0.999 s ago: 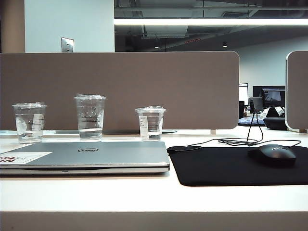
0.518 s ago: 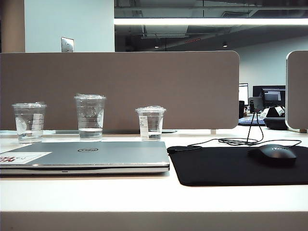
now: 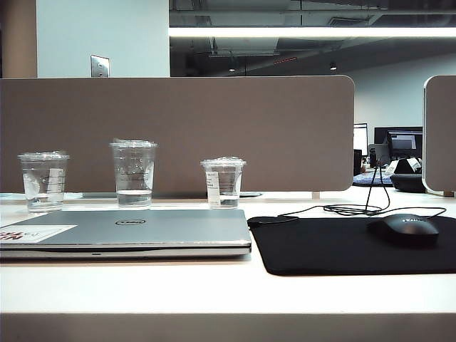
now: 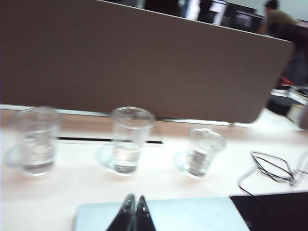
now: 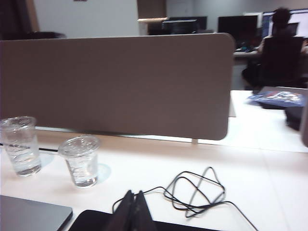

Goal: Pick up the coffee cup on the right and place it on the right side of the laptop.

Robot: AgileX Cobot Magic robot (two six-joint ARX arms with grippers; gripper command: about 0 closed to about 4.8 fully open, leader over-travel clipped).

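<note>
Nearest each wrist camera: left gripper (image 4: 135, 211) has its fingers pressed together, nothing held, hovering over the near edge of the laptop (image 4: 192, 214). Right gripper (image 5: 133, 208) fingers also fully together, empty, above the near end of the black mouse pad (image 5: 96, 219); laptop corner just beside it. Neither gripper shows in the exterior view. Both wrist views are blurred, and the fingers are cut off at the frame edge.

On the desk (image 3: 214, 288), the closed laptop lies front left, mouse pad touching its right side, black mouse (image 3: 403, 229) on the pad. Loose cable (image 5: 195, 190) behind the pad.

Behind the laptop stand three lidded clear cups in a row. Coffee cup (image 3: 223, 182), rightmost, has a white sticker and a little clear liquid, upright, untouched, well apart from both grippers. Taller middle cup (image 3: 133, 174) and left cup (image 3: 44, 182) also hold some clear liquid. Grey divider panel (image 3: 178, 132) behind them.
</note>
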